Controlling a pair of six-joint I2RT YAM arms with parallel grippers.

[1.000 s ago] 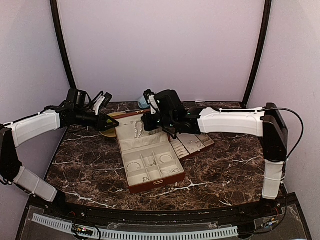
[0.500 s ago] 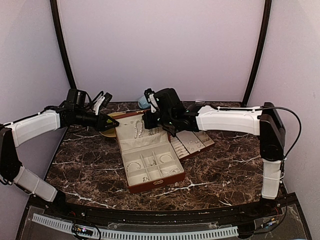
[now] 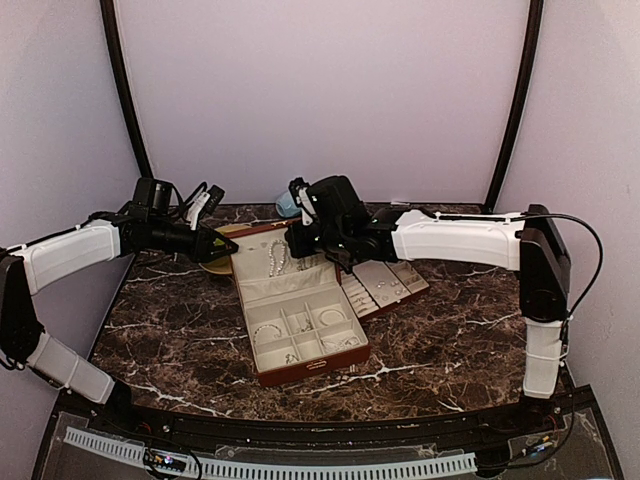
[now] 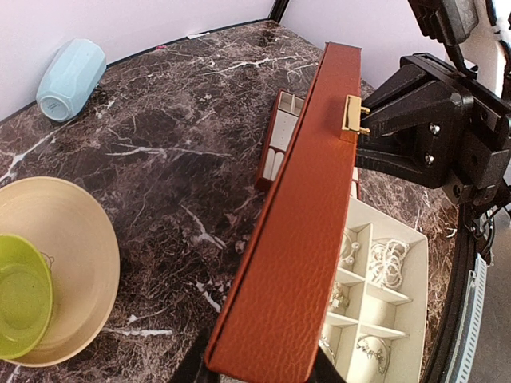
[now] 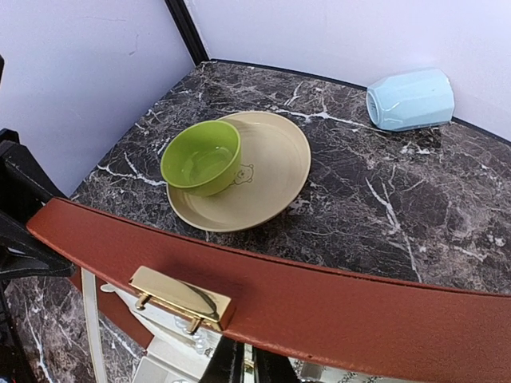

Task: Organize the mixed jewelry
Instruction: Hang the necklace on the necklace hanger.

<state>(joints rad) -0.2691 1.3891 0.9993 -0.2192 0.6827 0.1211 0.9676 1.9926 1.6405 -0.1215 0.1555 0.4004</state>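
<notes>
On dark veined marble table (image 3: pixel 450 340), lilac walls (image 3: pixel 330 90) around | my left gripper (image 3: pixel 216 245) pinches the reddish-brown case lid (image 4: pixel 295 239) | right gripper (image 5: pixel 246 365) in front of lid: I cannot tell its grip.

This is a robot lab booth: plain pale walls (image 3: pixel 320 90) enclose a dark marble tabletop (image 3: pixel 450 330), black poles (image 3: pixel 515 100) stand at its far corners, and a white slotted strip (image 3: pixel 270 465) lines its near edge.

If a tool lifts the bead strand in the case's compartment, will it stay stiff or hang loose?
Probably loose: the bead strand lies bunched in loops, so it would likely dangle. Its small round beads look smooth, so it might slip from a pinch.
</notes>
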